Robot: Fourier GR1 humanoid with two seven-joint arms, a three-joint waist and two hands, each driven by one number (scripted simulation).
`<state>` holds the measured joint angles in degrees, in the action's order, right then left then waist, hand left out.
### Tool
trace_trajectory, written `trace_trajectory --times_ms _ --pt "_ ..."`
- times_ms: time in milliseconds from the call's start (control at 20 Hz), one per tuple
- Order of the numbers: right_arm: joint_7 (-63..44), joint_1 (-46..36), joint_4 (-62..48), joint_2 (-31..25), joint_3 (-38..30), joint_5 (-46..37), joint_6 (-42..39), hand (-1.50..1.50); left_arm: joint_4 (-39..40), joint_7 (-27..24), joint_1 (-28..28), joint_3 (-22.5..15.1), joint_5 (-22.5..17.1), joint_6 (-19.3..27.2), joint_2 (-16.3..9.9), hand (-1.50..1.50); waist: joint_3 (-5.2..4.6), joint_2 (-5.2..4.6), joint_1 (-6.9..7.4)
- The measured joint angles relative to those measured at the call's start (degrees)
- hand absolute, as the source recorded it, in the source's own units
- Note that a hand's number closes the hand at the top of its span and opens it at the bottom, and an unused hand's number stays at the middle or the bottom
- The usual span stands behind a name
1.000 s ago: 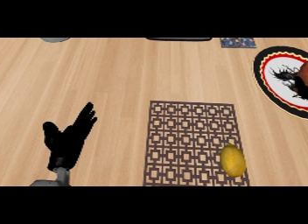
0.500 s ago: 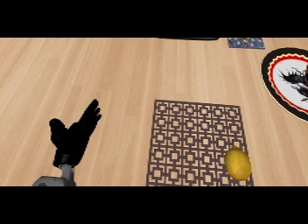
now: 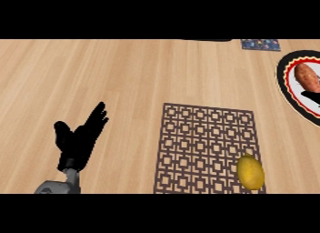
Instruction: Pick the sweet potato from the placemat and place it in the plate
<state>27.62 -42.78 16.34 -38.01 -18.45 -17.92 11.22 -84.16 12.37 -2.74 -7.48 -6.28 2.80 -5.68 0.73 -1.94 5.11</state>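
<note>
Pale wood counter (image 3: pixel 122 82), plank-grained. Brown lattice placemat (image 3: pixel 206 145), lower centre — holding a yellow, lemon-like fruit (image 3: pixel 251 172) at its lower right corner. Sweet potato (image 3: pixel 307 78), reddish-brown, now lying in the plate (image 3: pixel 283 86) at the right edge, with the right hand (image 3: pixel 317 96) showing there as a dark shape — fingers cannot be told. A second ago it was held in that hand, so placing looks nearly done. Left hand (image 3: pixel 79 136), lower left, resting spread, fingers up.
</note>
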Motion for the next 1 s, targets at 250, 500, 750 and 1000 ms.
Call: trace_trajectory --times_ms 250,500,750,1000 --pt "6.2 -1.3 -1.6 -0.3 -5.2 5.2 -4.2 -1.5 -0.3 0.3 0.3 0.5 -0.4 -0.3 -0.3 0.0 0.1 0.08 -0.53" --pt "8.2 -1.7 -4.1 -3.2 -10.2 9.9 -9.4 -1.5 -0.7 0.2 0.9 0.4 0.0 0.4 0.1 0.0 0.07 0.27 -1.1" --pt "8.8 -0.4 -6.6 -6.8 -12.9 12.6 -18.3 -1.5 -0.4 -0.9 1.5 0.8 -0.1 0.3 0.1 0.0 0.04 0.47 -1.73" --pt "11.4 3.4 -7.7 -10.3 -13.2 13.2 -29.8 -1.5 -0.3 -0.9 2.0 1.4 -0.3 -0.1 -0.3 0.0 0.04 0.75 -2.45"
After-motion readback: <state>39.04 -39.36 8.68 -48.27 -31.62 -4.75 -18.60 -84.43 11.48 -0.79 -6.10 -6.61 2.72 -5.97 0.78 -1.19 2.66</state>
